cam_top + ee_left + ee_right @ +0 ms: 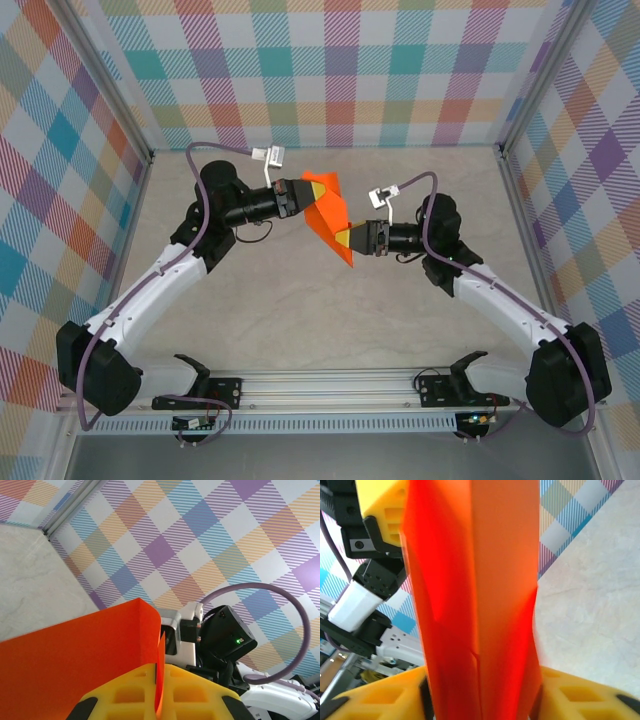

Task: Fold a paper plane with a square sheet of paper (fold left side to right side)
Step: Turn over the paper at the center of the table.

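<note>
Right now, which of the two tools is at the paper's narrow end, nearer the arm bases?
The right tool: its yellow fingers flank the orange paper at its pointed near tip, while the left tool clamps the wider far end.

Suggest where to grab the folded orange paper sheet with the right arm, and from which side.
Take the folded orange paper sheet at its near tip, from the right, opposite the left gripper shut on its far edge. It is held up mid-air with that tip towards the right gripper, so probably close its fingers across the flat layers.
</note>
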### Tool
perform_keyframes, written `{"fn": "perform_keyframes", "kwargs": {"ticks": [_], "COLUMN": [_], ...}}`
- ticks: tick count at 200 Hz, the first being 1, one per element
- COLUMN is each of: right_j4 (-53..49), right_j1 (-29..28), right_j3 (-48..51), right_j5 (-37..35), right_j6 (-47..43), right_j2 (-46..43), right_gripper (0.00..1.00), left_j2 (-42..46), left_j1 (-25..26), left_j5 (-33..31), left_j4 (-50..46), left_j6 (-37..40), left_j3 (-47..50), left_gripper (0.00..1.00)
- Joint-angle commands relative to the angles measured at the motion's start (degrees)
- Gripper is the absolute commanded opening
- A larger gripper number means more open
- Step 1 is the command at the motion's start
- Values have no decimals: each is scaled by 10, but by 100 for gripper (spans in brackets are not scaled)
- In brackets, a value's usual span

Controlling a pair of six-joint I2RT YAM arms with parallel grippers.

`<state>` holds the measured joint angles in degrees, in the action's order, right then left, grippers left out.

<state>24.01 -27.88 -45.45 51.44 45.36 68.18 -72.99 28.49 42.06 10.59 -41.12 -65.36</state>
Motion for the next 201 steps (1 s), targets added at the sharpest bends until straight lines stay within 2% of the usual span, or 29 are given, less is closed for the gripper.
{"fn": "perform_keyframes", "kwargs": {"ticks": [1,34,41,55,70,92,103,117,123,145,166,184,201], "right_j4": [-2,-79,-96,-139,-204,-340,-417,-527,-575,-678,-755,-827,-885], "right_j1": [-3,-3,-2,-2,-2,-10,-23,-66,-95,-178,-234,-269,-289], "right_j3": [-18,-16,-17,-20,-26,-53,-78,-116,-139,-192,-242,-295,-342], "right_j5": [-4,-28,-30,-45,-71,-145,-213,-346,-441,-682,-838,-955,-1028], "right_j6": [-16,-67,-77,-105,-148,-225,-274,-324,-336,-331,-298,-269,-246], "right_j2": [-20,-39,-40,-44,-52,-57,-51,-30,-14,52,131,211,287], "right_gripper": [36,17,14,9,6,4,3,1,1,0,0,0,1], "left_j2": [-3,-1,1,4,18,55,80,116,131,195,249,287,312], "left_j1": [8,8,8,8,7,7,7,7,8,8,8,8,8], "left_j5": [14,5,0,-19,-67,-187,-247,-332,-369,-495,-582,-632,-658], "left_j4": [-3,-44,-67,-129,-210,-323,-348,-358,-357,-342,-335,-347,-358], "left_j6": [2,33,51,90,144,207,221,228,225,200,169,148,145], "left_j3": [-2,-8,-15,-31,-51,-64,-56,-33,-16,58,118,144,154], "left_gripper": [0,10,15,30,44,64,72,77,78,79,80,80,80]}}
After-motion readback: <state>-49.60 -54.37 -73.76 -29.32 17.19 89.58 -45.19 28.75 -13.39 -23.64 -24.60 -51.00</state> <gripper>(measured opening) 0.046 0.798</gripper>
